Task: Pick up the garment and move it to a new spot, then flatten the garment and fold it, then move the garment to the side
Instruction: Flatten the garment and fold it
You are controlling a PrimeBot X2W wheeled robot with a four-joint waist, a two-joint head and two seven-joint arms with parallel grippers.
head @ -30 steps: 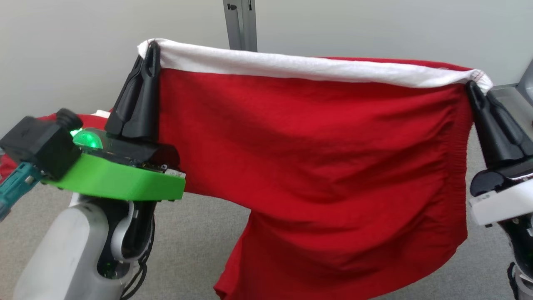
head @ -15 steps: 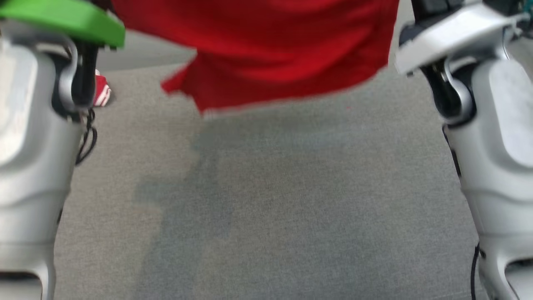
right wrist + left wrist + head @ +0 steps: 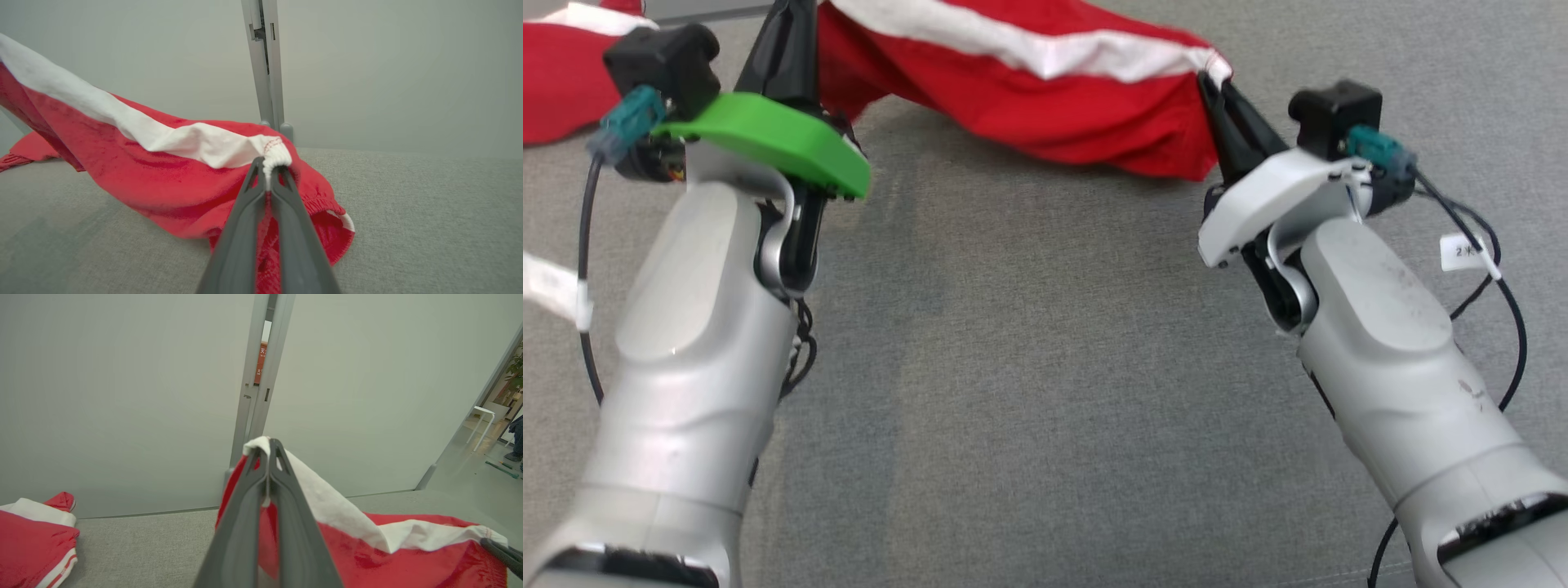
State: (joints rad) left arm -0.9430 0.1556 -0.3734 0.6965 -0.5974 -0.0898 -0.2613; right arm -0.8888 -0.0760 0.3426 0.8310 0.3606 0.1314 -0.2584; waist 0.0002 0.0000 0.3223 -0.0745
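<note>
- Left gripper (image 3: 267,448): jaws pressed together on the white band of the garment (image 3: 1045,98), pinching one top corner. Grip looks firm in the left wrist view.
- Right gripper (image 3: 269,164): likewise clamped shut on the band's opposite corner, at the red-stitched end.
- Garment position: strung between the two grippers at the far side of the grey carpet (image 3: 1029,367). Left corner sits higher than the right. The band sags in the middle, and the red body trails down onto the carpet below and beyond the fingers.
- A second red-and-white piece of clothing (image 3: 556,90) lies on the carpet off to the left, apart from the held one.
- Step in hand (judgement): the end of the carry to a new spot, with the cloth being laid down. Flattening and folding are not yet done.
- Next move calls for (judgement): lowering both corners together with the band drawn taut, dragging toward the robot so the body spreads without bunching, and levelling the left corner with the right before letting go.
- Risk: slack in the band leaves creases beneath it.
</note>
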